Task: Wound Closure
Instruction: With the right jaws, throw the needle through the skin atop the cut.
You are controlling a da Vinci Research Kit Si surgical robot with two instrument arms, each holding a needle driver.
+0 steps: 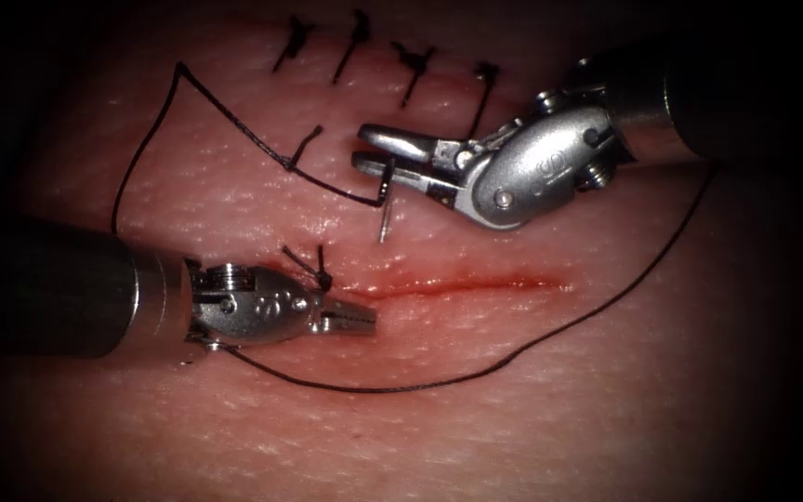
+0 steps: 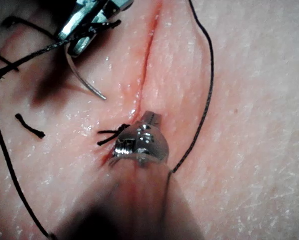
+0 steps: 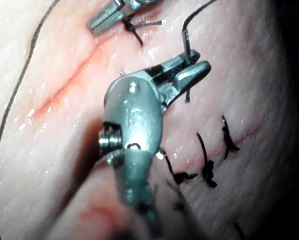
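**Right tool holds the needle above the cut**

Currently the right tool (image 1: pixel 385 154) reaches in from the tissue's (image 1: pixel 606 409) upper right edge, and its jaws are clamped on the needle (image 1: pixel 386 212) near the thread end of the curve. The needle hangs clear of the tissue, point down toward the cut (image 1: pixel 462 284), just above the cut's left part. In the left wrist view the needle (image 2: pixel 84 80) curves away from the same jaws with its tip free over the surface.

Thread (image 1: pixel 225 116) leaves the needle's held end, runs up toward the tissue's upper left corner, bends sharply there and drops toward the left tool's shaft. Another stretch sweeps out from under the left tool, arcs across the tissue below the cut, then rises toward the right tool's shaft.

The left tool (image 1: pixel 350 319) lies along the tissue's left edge with its tip at the left end of the cut. Its jaws are together and hold nothing. A knot (image 1: pixel 323 276) with short cut ends sits just above the tip, at the cut's left end.

Four finished stitches (image 1: pixel 357 42) lie in a row near the tissue's top edge, and a loose thread scrap (image 1: pixel 306 146) rests below them. Red fluid lines the open part of the cut.
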